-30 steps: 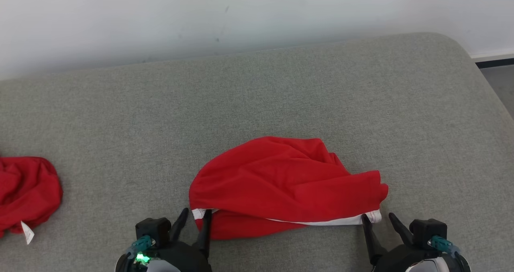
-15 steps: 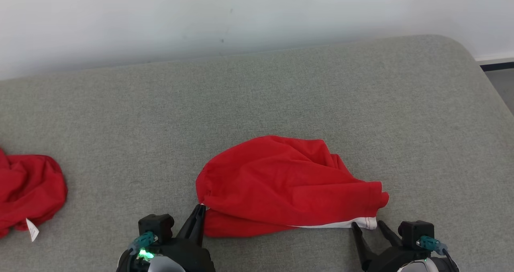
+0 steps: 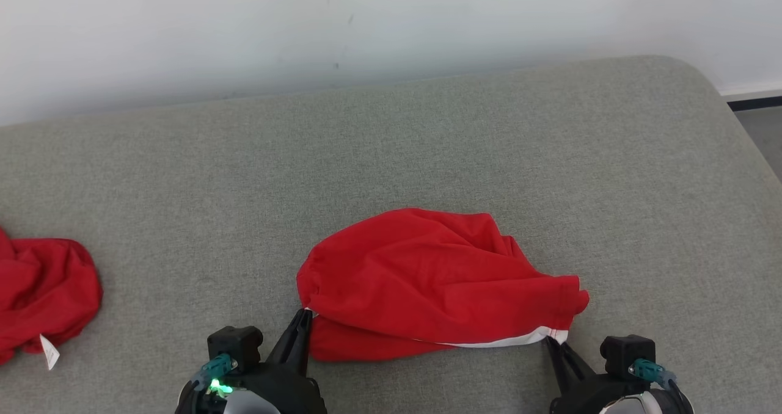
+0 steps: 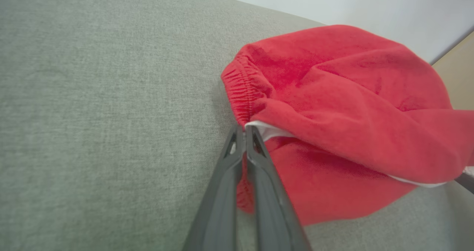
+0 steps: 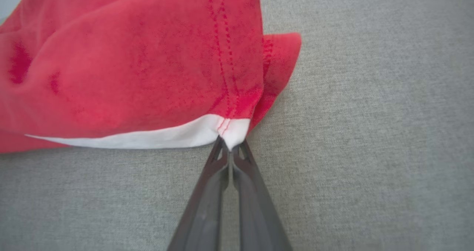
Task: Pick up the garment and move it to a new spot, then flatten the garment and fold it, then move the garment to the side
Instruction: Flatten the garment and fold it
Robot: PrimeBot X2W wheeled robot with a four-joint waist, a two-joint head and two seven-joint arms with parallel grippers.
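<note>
**A:** What does the head view show?

**B:** The garment (image 3: pixel 427 279) lies bunched on the grey cushion (image 3: pixel 427 145), about midway across and close to the near edge. The left gripper (image 3: pixel 304 314) is clamped on its near left corner. The right gripper (image 3: pixel 551 339) is clamped on its near right corner, at the end of a white strip along the near edge. Another red cloth (image 3: pixel 43 292) with a white tag (image 3: pixel 49 351) lies well apart at the left. A white wall (image 3: pixel 366 23) stands behind the cushion.

**A:** And the left wrist view?

**B:** The two dark fingers (image 4: pixel 259 169) are pressed together. Their tips nip a white bit of edge just below a gathered red hem, and the rest of the red fabric mounds up beyond them.

**A:** The right wrist view?

**B:** There the fingers (image 5: pixel 248 191) are closed tight on the tip of the white corner, where a line of red stitching meets the white strip. Bare grey cushion lies beside them.
</note>
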